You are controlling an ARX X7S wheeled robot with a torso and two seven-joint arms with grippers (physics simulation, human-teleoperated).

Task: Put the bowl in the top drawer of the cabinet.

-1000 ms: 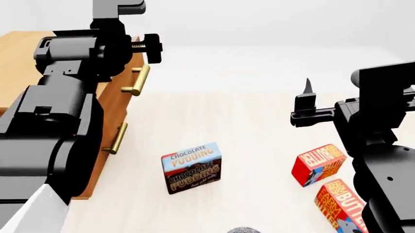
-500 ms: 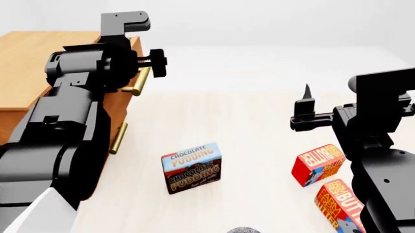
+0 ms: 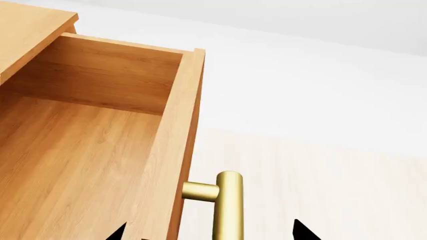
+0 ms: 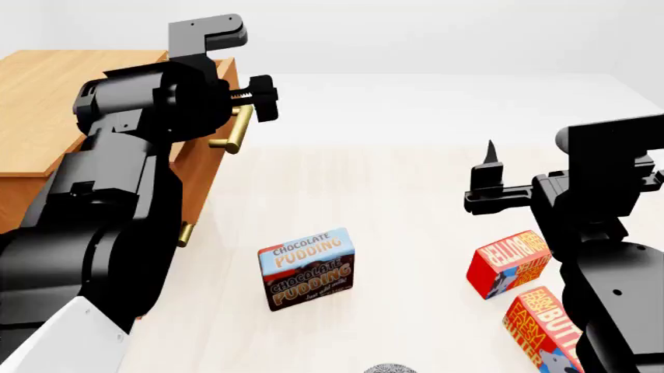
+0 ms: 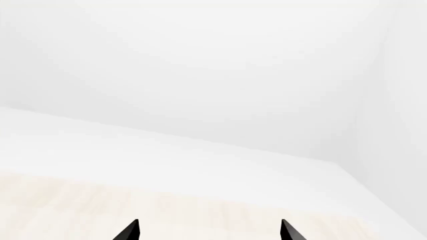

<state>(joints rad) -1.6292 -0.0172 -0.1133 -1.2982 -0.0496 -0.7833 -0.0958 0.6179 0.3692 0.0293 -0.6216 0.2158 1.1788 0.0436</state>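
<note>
The cabinet [image 4: 73, 93] stands at the left in the head view. Its top drawer [image 3: 80, 150] is pulled out and its wooden inside holds nothing. My left gripper [image 3: 210, 232] is open, with one fingertip over the drawer's inside and the other beyond the brass handle [image 3: 228, 205], so the handle and the drawer front lie between them. In the head view that handle [image 4: 238, 128] shows just under the left gripper [image 4: 244, 105]. Only a speckled sliver of the bowl [image 4: 389, 367] shows, at the bottom edge. My right gripper [image 4: 490, 167] hangs open over the floor at the right, holding nothing.
A chocolate pudding box [image 4: 306, 269] stands in the middle of the pale floor. Two red butter boxes [image 4: 508, 263] [image 4: 539, 326] lie below my right arm. The lower drawer's handle [image 4: 185, 233] peeks out beside my left arm, which covers much of the cabinet front.
My left gripper has moved right, away from the cabinet, and the top drawer's front and handle have come out with it. The right arm has barely shifted.
</note>
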